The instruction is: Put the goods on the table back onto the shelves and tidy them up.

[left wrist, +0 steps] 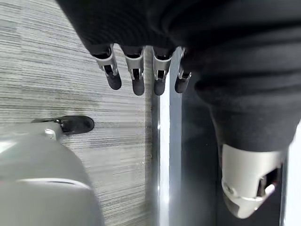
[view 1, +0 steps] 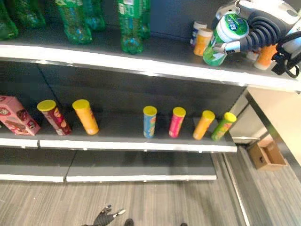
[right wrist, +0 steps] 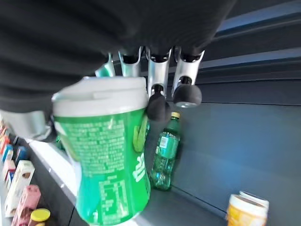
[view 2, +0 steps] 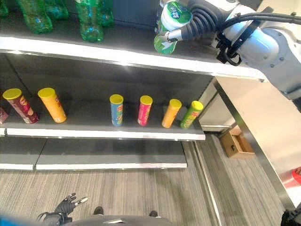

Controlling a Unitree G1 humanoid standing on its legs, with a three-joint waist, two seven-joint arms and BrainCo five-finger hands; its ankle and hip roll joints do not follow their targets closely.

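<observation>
A: So, where is the green jar [view 1: 222, 38] sitting right now?

B: It is being held at the upper right of the frame, just above the top shelf [view 1: 141, 63]. The right hand [view 1: 256, 29] is gripping it, fingers [right wrist: 157, 89] curled around its white lid end, and the jar is tilting, its bottom close to the shelf board or just touching it; I cannot tell which.

A: And the other hand?

B: The left hand [view 1: 107, 215] is hanging low at the bottom of the frame over the floor, fingers relaxed and fairly straight, holding nothing.

A: Which step is going on, would you say?

B: I am reading it as the placing step: the jar is being brought onto the top shelf, beside the orange-and-white jars [view 1: 202, 40] at the right, with green bottles [view 1: 131, 26] standing further left.

A: What is the next move calling for?

B: Probably setting the jar upright on the board, clear of the neighbouring jars, then loosening the fingers. The cans [view 1: 150, 121] lower down are standing upright and need no tidying.
</observation>
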